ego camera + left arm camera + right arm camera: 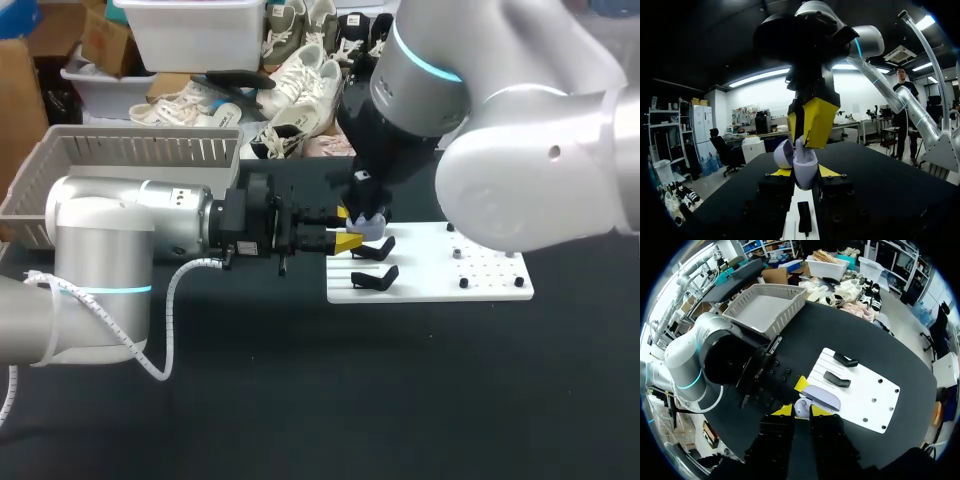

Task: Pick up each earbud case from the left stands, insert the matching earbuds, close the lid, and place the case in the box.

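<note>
Between the yellow tips of my left gripper, closed narrowly on it from the side, hangs the small pale-lilac plastic earbud case [805, 169], lid hinged open, just over the flat white board [480, 272] with two black stands [375, 277]. My right gripper, from above, holds an earbud at the case. I judge this the earbud-inserting step: next comes seating the buds squarely, shutting the lid, then the grey slatted basket [140, 150] at far left.

The table [300, 400] is viewed from above and behind by the head camera. The earbud case [370, 226], shared by all views, is seen closely: level from the left wrist, downward from the right.
</note>
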{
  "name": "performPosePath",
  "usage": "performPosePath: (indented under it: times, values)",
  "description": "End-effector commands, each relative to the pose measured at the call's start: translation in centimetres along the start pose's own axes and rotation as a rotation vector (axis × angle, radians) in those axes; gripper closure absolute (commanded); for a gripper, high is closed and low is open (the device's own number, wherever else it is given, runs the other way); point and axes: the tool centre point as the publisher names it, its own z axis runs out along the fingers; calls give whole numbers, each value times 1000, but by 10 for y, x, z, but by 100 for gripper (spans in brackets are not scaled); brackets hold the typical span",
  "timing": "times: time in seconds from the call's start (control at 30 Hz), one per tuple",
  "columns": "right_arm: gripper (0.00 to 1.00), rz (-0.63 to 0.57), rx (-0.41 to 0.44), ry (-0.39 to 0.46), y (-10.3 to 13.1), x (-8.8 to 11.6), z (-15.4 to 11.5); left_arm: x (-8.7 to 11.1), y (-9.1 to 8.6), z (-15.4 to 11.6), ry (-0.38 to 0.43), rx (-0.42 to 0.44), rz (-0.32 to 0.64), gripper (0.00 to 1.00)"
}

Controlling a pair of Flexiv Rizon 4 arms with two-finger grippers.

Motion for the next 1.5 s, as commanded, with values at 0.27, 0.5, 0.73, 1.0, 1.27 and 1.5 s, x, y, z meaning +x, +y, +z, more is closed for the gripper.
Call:
performPosePath:
  times: [0.27,0.5,0.73,1.0,1.27,1.5]
  values:
    - [100,-16,24,27,1,-1,2,0,-1,1,-1,-4,2,100]
    - [64,-17,29,34,4,-3,-1,0,-1,1,-1,-4,2,100]
    - [53,-21,35,29,7,0,-8,0,-1,1,-1,-4,2,100]
    - [36,69,52,-38,-6,-6,-37,0,-1,1,-1,-4,2,100]
    - [0,243,113,-41,-50,-36,-42,0,-1,1,-1,-4,2,100]
    - [0,265,143,17,-68,-45,-27,0,-1,1,-1,-4,2,100]
